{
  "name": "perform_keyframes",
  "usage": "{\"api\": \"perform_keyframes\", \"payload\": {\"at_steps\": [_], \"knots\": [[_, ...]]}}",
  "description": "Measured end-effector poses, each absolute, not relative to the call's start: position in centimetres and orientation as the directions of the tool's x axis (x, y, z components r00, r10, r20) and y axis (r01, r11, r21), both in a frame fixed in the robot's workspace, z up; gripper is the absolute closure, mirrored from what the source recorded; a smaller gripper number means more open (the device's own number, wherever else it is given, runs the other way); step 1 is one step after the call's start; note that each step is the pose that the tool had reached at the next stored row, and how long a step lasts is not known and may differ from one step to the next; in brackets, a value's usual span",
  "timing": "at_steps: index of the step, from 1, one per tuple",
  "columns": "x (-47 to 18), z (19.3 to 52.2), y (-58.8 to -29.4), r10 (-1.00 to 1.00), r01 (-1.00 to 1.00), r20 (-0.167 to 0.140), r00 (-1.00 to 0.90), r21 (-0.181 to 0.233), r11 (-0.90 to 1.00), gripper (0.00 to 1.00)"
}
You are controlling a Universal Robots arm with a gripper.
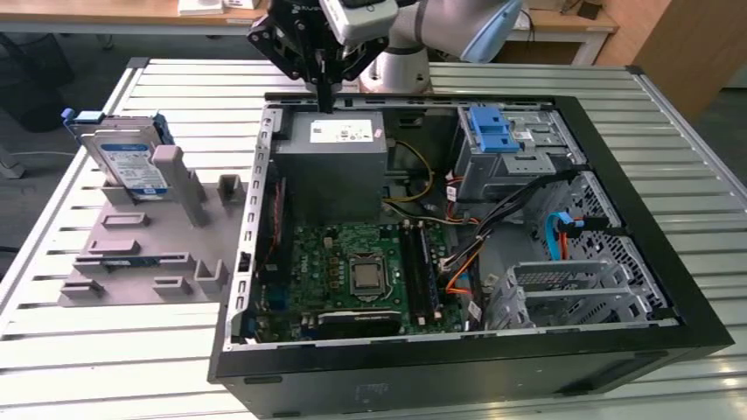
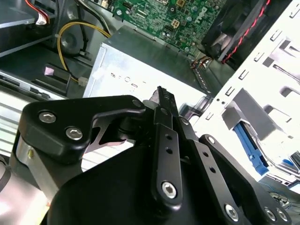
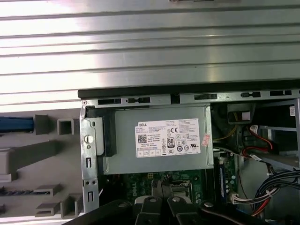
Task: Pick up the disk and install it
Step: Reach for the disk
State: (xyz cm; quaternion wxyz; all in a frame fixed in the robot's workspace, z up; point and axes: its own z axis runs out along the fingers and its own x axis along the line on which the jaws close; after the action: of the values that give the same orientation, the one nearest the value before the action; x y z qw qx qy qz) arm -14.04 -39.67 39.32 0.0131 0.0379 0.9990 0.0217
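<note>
**Item 1.** Black two-fingered gripper (image 1: 324, 103). We record it just above the outer edge of the large grey power-supply box with a white sticker (image 1: 335, 171), where that box meets the case wall. Its fingers (image 2: 163, 101) are clenched together on nothing.

**Item 2.** Open black computer case (image 1: 467, 372). It encloses the box. One side wall stands just beside the box, on the exterior view's left. We judge that a low sideways sweep would strike that wall or the box top.

**Item 3.** Flat silver disk with white-and-blue label and blue plastic carrier frame (image 1: 126, 157).
- Place: outside the case, well apart from the box towards the exterior view's left. It stands on edge in a grey moulded holder (image 1: 140, 258) on the slatted metal surface (image 1: 105, 367).
- Risk: we judge that clenched fingers would knock it rather than take it. An off-centre pinch could cock it in its slot or drag the holder, which we cannot see fastened.

**Item 4.** Metal drive cage with light-blue ridged latch (image 1: 491, 131). It sits on the box's other side, with loose black cables (image 1: 520, 206) close by. We judge these could snag a carried disk.
</note>
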Motion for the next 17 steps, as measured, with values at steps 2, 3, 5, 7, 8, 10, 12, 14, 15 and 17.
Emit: {"api": "perform_keyframes", "payload": {"at_steps": [2,3,5,7,8,10,12,14,15,17], "knots": [[-14.26,39.32,-39.6,0.076,0.075,-0.024,-0.997,0.044,0.996,0.89],[-14.37,39.31,-39.59,0.076,0.075,-0.024,-0.997,0.044,0.996,0.89],[-14.61,39.31,-39.56,0.076,0.075,-0.024,-0.997,0.044,0.996,0.89],[-14.78,39.31,-39.53,0.076,0.075,-0.024,-0.997,0.044,0.996,0.89],[-14.8,39.31,-39.53,0.076,0.075,-0.024,-0.997,0.044,0.996,0.89],[-14.8,39.31,-39.53,0.076,0.075,-0.024,-0.997,0.044,0.996,0.89],[-14.82,39.3,-39.53,0.076,0.075,-0.024,-0.997,0.044,0.996,0.89],[-14.83,39.31,-39.53,0.076,0.075,-0.024,-0.997,0.044,0.996,0.89],[-14.84,39.31,-39.53,0.076,0.075,-0.024,-0.997,0.044,0.996,0.89],[-14.86,39.31,-39.53,0.076,0.075,-0.024,-0.997,0.044,0.996,0.89]]}}
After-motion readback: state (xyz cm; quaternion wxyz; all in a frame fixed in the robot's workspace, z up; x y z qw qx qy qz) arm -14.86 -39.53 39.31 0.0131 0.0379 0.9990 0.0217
